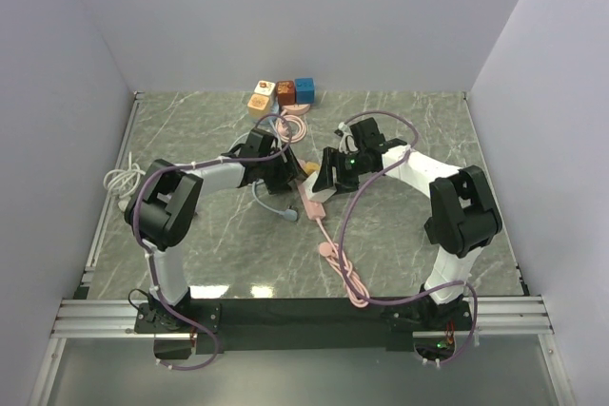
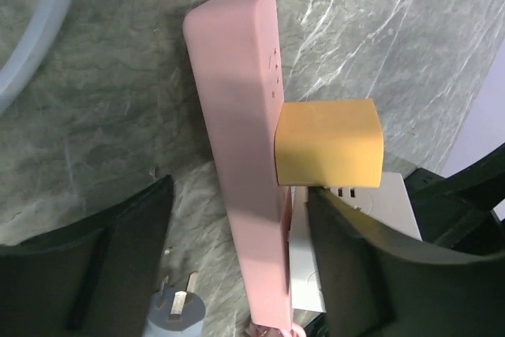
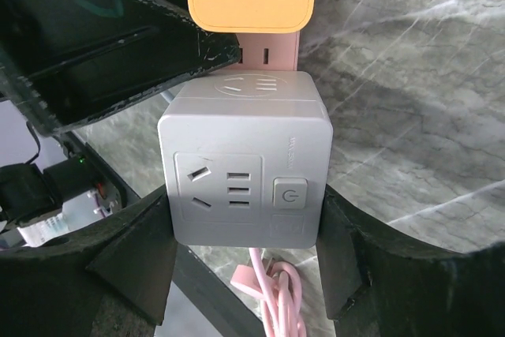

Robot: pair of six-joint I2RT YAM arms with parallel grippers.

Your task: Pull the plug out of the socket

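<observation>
Surface: grey marbled tabletop [image 1: 428, 140] between white walls.
Left gripper [image 2: 237, 195]: jaws apart, straddling the pink power strip [image 2: 237, 100], which stands on edge; one finger is clear of it.
Orange plug [image 2: 327, 144]: seated in the strip's face, just beyond the other finger.
Right gripper [image 3: 245, 195]: clamped on both sides of the white cube socket [image 3: 245, 167], which sits beside the orange plug.
Writing: only a power symbol on the cube's button; its small embossed lettering is unreadable.
Visible: the strip's lower end, with its cord coming out.
</observation>
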